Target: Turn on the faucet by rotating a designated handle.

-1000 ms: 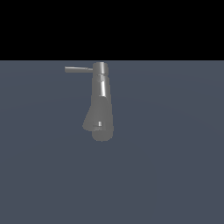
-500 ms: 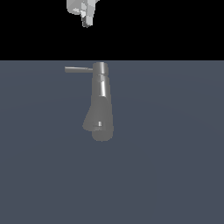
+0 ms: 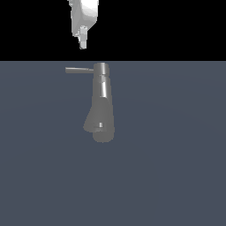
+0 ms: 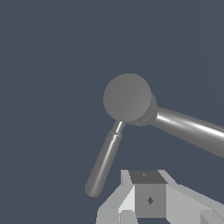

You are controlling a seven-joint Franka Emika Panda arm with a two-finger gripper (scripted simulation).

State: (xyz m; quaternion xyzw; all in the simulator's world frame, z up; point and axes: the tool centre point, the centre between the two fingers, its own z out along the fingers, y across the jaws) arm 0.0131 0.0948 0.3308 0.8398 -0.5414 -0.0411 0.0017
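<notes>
The grey metallic faucet point(image 3: 102, 106) stands on the dark floor, with a narrow cylindrical cap above a wider, lumpy end. The thin handle point(image 3: 79, 70) sticks out from the cap toward the exterior view's left. My white gripper point(image 3: 82, 43) hangs above the handle's free end, clear of it, with its fingers together and nothing held. In the wrist view I see the cap's round top point(image 4: 127, 97), the handle point(image 4: 104, 162) and the faucet's body point(image 4: 192, 129). The gripper point(image 4: 146, 194) is close to the handle's tip without touching it.
A flat dark blue-grey floor point(image 3: 176, 167) surrounds the faucet. A black background lies behind the gripper. No other objects show.
The gripper came into the exterior view from above and has moved down toward the handle's outer end. The faucet and handle have not moved.
</notes>
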